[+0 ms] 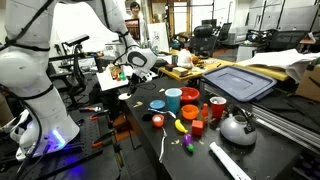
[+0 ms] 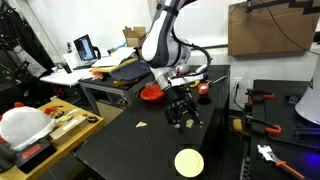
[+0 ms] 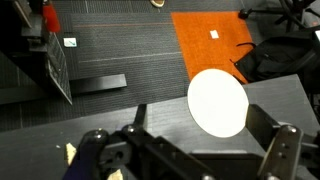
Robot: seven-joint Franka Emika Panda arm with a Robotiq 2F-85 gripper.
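In an exterior view: shows gripper (image 1: 143,68) hanging over far left part of dark tabletop (image 1: 140,135), fingers spread, nothing betw. them. Finds blue plate (image 1: 157,104), teal cup (image 1: 173,98), red cup (image 1: 190,97) and metal kettle (image 1: 237,127) toward middle and right of tabletop, all well apart from gripper. Puts white strip (image 1: 230,160) near front edge.

In an exterior view: catches gripper (image 2: 182,112) pointing down above middle of tabletop (image 2: 120,150), wide open, holding nothing. Places pale disc (image 2: 189,161) flat near front edge, apart from fingers, untouched. Spots small tan scrap (image 2: 143,124) near gripper on same tabletop, and red bowl (image 2: 150,93) toward back edge behind arm.

Wrist view: looks down past gripper (image 3: 185,150), fingers (image 3: 280,150) set wide at bottom of pic, empty gap betw. them. Shows pale disc (image 3: 218,102) lying at edge of tabletop (image 3: 165,130), ahead of fingers and nearer the one on pic's right, no contact. Shows orange patch (image 3: 213,40) beyond disc; can't tell whether touching it.
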